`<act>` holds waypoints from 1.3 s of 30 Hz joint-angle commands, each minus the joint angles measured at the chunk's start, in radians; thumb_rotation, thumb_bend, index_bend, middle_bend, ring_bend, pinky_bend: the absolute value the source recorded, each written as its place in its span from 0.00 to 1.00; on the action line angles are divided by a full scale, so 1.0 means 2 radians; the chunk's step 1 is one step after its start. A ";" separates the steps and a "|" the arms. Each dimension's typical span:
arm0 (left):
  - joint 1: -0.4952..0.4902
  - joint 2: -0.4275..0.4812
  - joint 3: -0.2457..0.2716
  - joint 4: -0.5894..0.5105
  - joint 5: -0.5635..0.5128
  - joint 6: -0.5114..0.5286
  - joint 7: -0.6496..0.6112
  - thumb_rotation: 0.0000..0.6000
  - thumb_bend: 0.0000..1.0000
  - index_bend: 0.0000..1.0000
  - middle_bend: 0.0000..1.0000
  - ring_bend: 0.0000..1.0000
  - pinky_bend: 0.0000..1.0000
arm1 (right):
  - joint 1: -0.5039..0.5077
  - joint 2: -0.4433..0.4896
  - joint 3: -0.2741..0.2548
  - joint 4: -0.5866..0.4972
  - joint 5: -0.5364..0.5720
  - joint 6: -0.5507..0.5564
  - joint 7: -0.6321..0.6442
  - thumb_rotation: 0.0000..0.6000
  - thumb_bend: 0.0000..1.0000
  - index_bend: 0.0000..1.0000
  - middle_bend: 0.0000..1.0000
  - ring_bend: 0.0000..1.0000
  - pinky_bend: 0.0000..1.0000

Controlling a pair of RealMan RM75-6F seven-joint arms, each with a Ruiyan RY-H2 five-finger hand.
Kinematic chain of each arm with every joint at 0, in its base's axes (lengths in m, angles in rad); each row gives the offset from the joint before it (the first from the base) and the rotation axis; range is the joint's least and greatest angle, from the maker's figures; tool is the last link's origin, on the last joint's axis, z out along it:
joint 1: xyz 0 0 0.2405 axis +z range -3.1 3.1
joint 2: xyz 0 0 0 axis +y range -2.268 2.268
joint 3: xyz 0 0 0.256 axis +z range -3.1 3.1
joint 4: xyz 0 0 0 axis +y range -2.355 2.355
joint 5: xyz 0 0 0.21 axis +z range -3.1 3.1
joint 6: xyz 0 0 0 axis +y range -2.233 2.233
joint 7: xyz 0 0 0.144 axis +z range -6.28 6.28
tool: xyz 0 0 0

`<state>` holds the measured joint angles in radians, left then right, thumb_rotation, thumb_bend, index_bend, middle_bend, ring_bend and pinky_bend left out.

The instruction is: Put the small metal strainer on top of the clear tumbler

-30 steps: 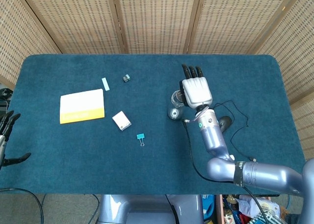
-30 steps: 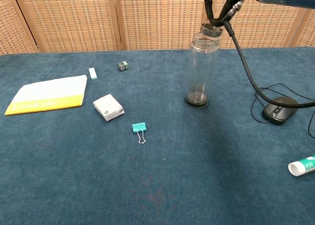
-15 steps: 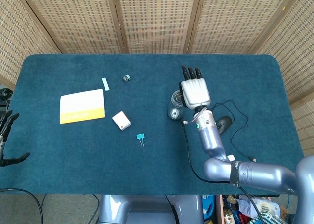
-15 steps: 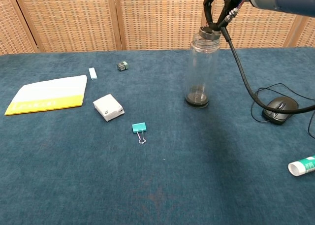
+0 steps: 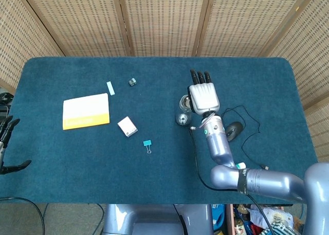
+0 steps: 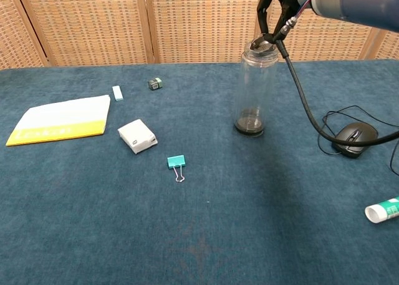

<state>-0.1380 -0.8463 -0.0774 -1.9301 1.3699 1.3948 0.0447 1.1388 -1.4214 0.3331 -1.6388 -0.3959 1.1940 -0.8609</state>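
The clear tumbler (image 6: 254, 88) stands upright on the blue table right of centre; from above its base shows as a ring (image 5: 182, 119). The small metal strainer (image 6: 262, 44) sits tilted in the tumbler's mouth. My right hand (image 6: 278, 7) reaches down from above, and its fingertips (image 6: 269, 37) pinch the strainer's rim. In the head view the right hand (image 5: 204, 96) covers only the right part of the tumbler's top. My left hand (image 5: 7, 142) hangs off the table's left edge, fingers spread, holding nothing.
A black mouse (image 6: 355, 138) with its cable lies right of the tumbler, with a white-green tube (image 6: 383, 210) nearer the front. To the left lie a teal binder clip (image 6: 176, 163), a white box (image 6: 138, 136), a yellow-white booklet (image 6: 59, 120), a small dark object (image 6: 154, 83) and a pale-blue eraser (image 6: 117, 93).
My right hand has come down, bringing the strainer from just above the rim into the tumbler's mouth. The left hand has stayed put.
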 commanded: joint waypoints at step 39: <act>-0.001 0.001 0.000 0.000 0.001 -0.001 -0.004 1.00 0.08 0.00 0.00 0.00 0.00 | 0.000 0.012 0.006 -0.025 -0.001 -0.003 -0.003 1.00 0.48 0.00 0.00 0.00 0.00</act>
<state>-0.1394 -0.8432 -0.0766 -1.9292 1.3712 1.3927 0.0373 1.1385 -1.3975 0.3444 -1.6871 -0.3983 1.1875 -0.8655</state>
